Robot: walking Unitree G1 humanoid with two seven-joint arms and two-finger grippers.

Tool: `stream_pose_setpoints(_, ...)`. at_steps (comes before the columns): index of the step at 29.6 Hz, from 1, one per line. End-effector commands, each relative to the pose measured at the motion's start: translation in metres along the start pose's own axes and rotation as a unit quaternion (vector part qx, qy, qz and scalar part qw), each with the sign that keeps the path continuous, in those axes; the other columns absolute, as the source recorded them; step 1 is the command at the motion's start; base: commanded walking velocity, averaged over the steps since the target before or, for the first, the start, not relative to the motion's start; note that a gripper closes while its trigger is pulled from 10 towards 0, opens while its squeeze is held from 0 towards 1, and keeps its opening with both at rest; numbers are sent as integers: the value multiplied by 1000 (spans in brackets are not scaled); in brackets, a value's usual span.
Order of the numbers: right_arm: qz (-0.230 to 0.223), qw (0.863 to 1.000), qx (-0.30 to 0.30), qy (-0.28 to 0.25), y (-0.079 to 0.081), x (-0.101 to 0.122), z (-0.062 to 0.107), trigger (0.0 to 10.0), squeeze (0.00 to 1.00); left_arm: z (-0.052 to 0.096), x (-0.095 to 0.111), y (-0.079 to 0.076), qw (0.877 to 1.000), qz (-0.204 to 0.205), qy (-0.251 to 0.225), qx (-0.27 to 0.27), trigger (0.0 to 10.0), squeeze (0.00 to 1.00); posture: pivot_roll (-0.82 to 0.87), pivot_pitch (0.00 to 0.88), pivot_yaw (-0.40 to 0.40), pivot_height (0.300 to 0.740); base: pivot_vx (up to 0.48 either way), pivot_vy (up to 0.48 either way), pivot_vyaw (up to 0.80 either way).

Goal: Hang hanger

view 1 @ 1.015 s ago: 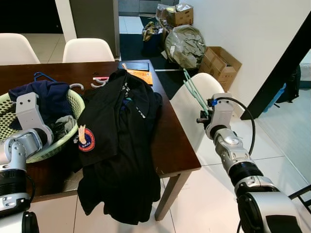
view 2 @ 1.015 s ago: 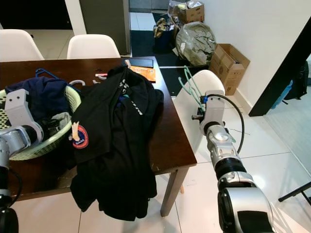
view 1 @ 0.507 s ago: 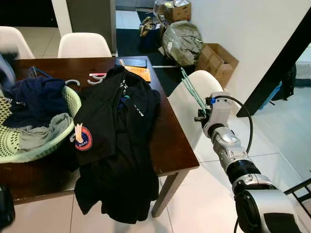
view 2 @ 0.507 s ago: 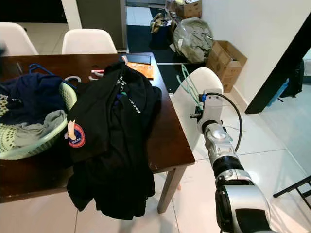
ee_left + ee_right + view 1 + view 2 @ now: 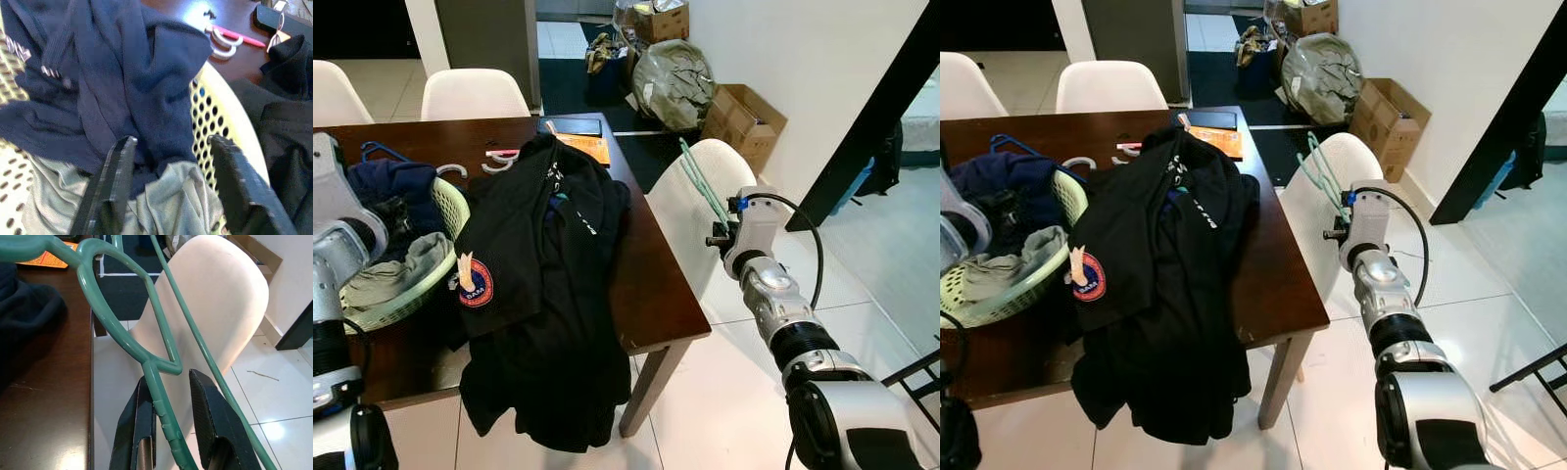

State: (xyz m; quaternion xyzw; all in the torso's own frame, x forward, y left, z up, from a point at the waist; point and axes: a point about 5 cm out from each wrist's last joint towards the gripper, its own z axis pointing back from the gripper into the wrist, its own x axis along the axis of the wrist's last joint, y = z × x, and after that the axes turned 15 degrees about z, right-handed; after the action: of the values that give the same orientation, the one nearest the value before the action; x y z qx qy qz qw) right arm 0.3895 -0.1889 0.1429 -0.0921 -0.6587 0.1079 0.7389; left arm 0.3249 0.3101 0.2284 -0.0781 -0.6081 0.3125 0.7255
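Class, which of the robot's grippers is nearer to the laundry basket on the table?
Left. The left gripper hovers right over the laundry basket, fingers open above the clothes. The right gripper is off past the table's right edge by the white chair, holding the green hanger.

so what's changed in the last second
The left gripper left the head view's frame half a second ago and is back, open over the laundry basket of clothes. The camera shifted too. The right gripper still holds the green hanger over the white chair; the black jacket stays draped on the table.
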Motion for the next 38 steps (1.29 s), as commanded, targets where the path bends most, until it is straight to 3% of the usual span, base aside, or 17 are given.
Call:
stream_pose_setpoints(1,-4,1000,-1,1,-1,-1,0,10000,0,-4,-19,6,999,6,40,6,10000,1000,97,48,-89,740,0,0,0)
stream_pose_setpoints(7,-3,1000,-2,2,-2,-2,0,10000,0,-10,-41,10,996,11,87,21,10000,1000,88,53,-83,740,0,0,0)
stream_pose_setpoints(13,-4,1000,-3,3,-2,-2,0,10000,0,-11,-49,12,994,26,104,25,10000,992,87,56,-83,740,0,0,0)
stream_pose_setpoints(14,-4,1000,-4,3,-3,-2,0,10000,0,-12,-53,12,993,35,113,26,10000,580,87,56,-83,740,0,0,0)
stream_pose_setpoints(15,-4,1000,-4,3,-3,-2,0,10000,0,-13,-56,12,991,43,122,25,10000,0,89,58,-83,740,0,0,0)
stream_pose_setpoints(19,-4,1000,-5,3,-3,-2,0,10000,0,-13,-65,11,989,56,135,21,10000,0,89,58,-84,740,0,0,0)
stream_pose_setpoints(20,-3,1000,-5,3,-3,-2,0,10000,0,-13,-68,11,988,64,137,22,0,0,87,60,-84,740,0,0,0)
stream_pose_setpoints(32,-5,1000,-7,4,-4,-2,0,10000,0,-12,-70,16,987,76,138,26,0,0,91,58,-82,740,0,0,0)
stream_pose_setpoints(37,-9,1000,-9,5,-4,-2,0,10000,0,-11,-47,13,994,71,87,16,0,0,92,54,-80,740,0,0,0)
stream_pose_setpoints(38,-10,1000,-10,6,-4,-2,0,10000,0,-9,-30,5,997,55,50,-7,0,0,92,53,-80,740,0,0,0)
